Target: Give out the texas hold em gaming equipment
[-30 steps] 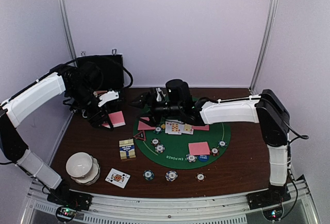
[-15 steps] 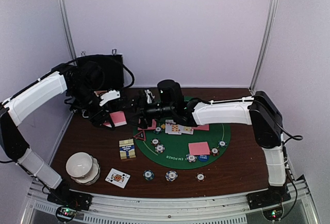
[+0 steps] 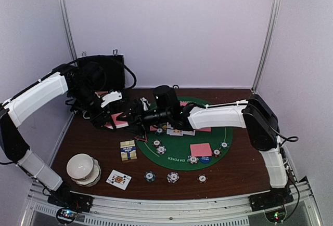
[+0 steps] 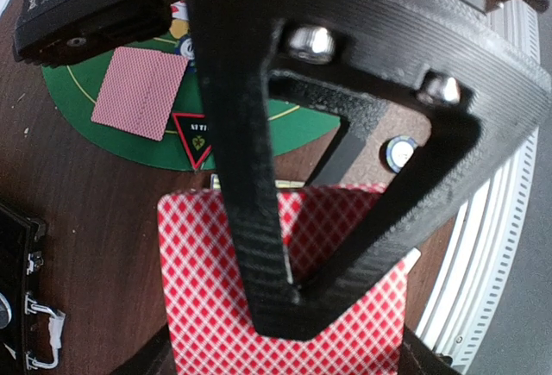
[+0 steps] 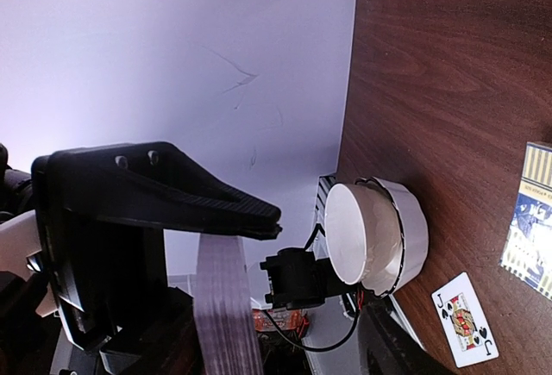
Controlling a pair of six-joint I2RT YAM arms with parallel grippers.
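Top view: we find the left gripper (image 3: 109, 123) clamped on the pink-backed deck (image 3: 119, 121), held at 10 o'clock off the green felt (image 3: 210, 135), evidently to present it to the right gripper (image 3: 132, 115); the felt reads "EM POKER". Left wrist view: jaws shut on that deck, with the red-black triangle marker (image 4: 196, 139) at 10 o'clock, its lettering illegible. Right wrist view: jaws part-open astride the deck's edge, not yet pinching; a face-up jack (image 5: 466, 319), marked "J", lies at 5 o'clock.
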